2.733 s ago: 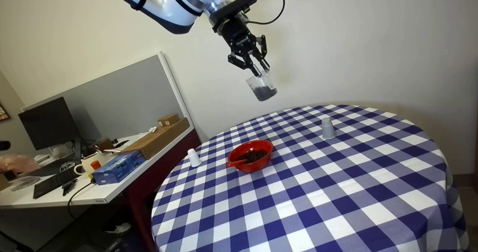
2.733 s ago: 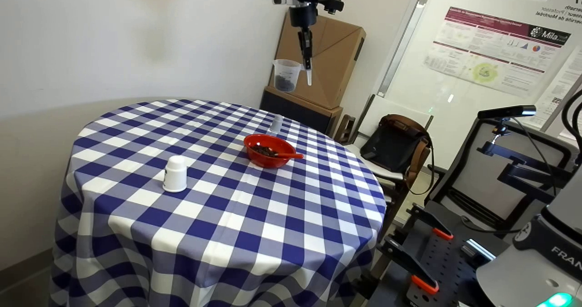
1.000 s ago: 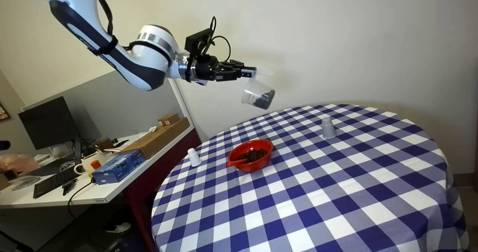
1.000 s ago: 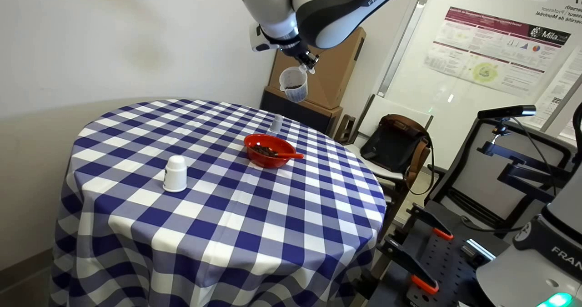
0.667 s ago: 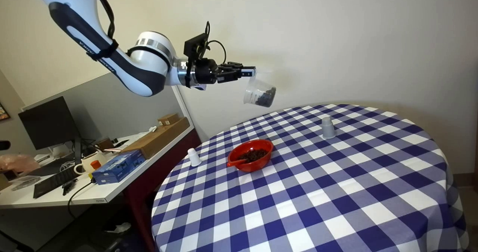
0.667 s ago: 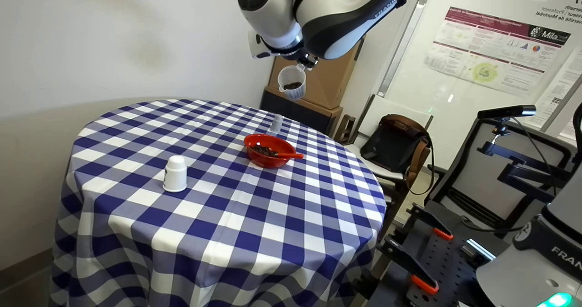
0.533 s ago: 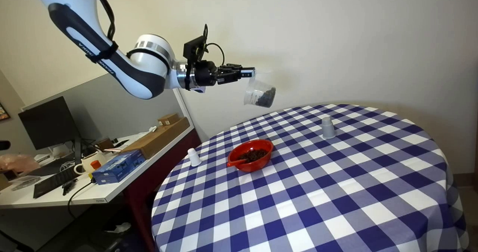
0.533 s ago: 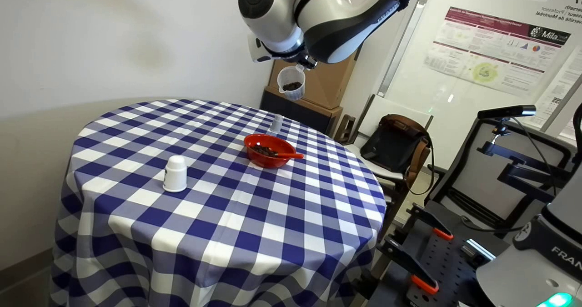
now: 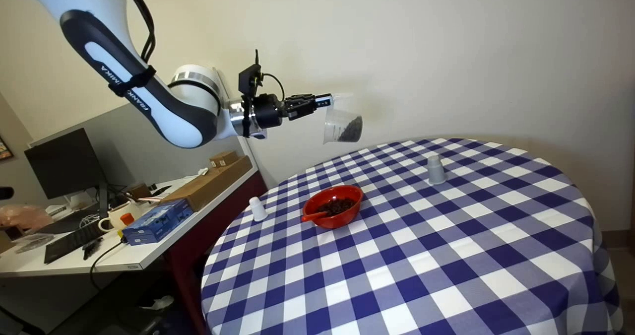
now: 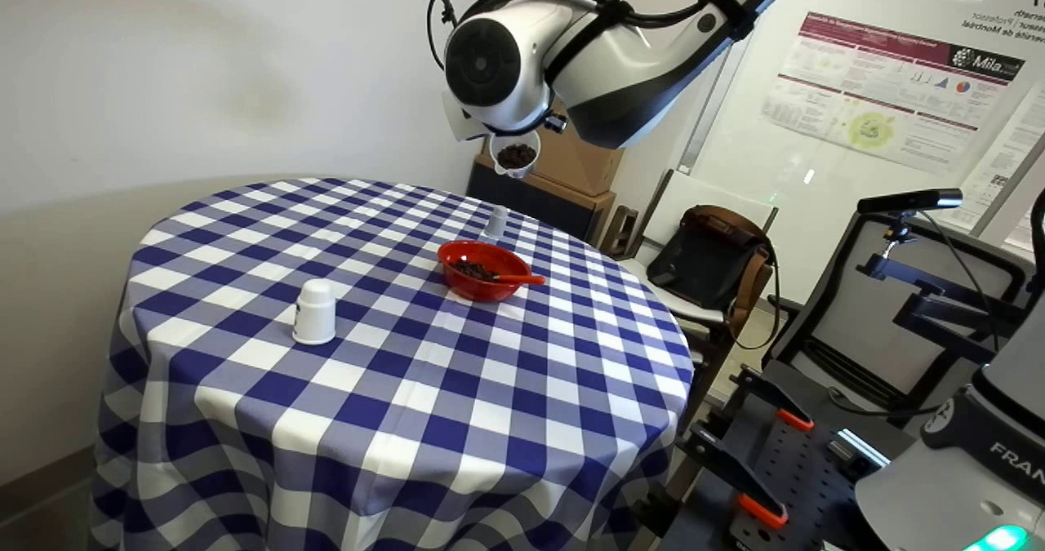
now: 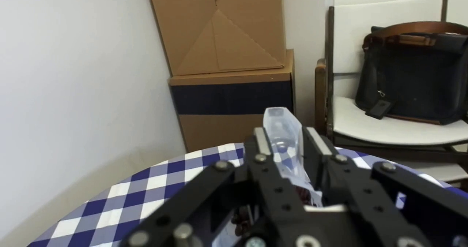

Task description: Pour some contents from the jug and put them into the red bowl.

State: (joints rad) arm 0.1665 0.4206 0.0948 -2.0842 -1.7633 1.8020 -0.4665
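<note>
In an exterior view, a small white thing [image 9: 258, 209] stands on the left of the checked tabletop [image 9: 392, 275]. Next, up high, is the claw [image 9: 325, 100]. Lower down sits the red bowl [image 9: 342, 222], with dark bits [image 9: 340, 206] in it. The jug [image 9: 341, 126] hangs above the tabletop, its handle [image 11: 281, 130] pinched in the claw. The jug is tipped sideways, mouth to the left, with more dark bits [image 9: 352, 130] inside. On the right stands a small grey thing [image 9: 436, 171].
</note>
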